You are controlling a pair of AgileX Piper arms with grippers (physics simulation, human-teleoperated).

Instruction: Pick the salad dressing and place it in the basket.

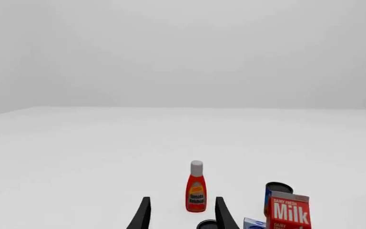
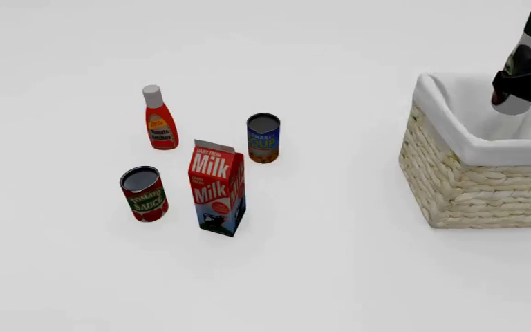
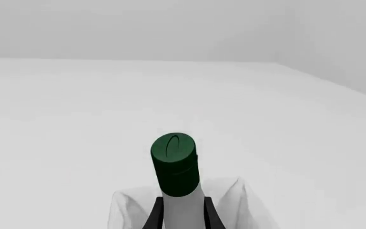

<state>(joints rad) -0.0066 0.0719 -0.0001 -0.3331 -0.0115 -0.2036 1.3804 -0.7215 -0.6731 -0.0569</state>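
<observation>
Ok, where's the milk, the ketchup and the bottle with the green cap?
milk carton (image 2: 218, 187): front view, on its red front face.
ketchup bottle (image 2: 160, 127): front view, on its red body.
salad dressing (image 3: 175, 162): right wrist view, on its dark green cap.

Count: 2 bottles – 1 ketchup bottle (image 2: 160, 119), 1 salad dressing (image 2: 530, 52). 2 cans – 1 tomato sauce can (image 2: 144, 193), 1 blue can (image 2: 263, 137). 1 milk carton (image 2: 216, 187). 1 basket (image 2: 480, 181). 2 grippers – left gripper (image 1: 181, 213), right gripper (image 3: 183, 212).
</observation>
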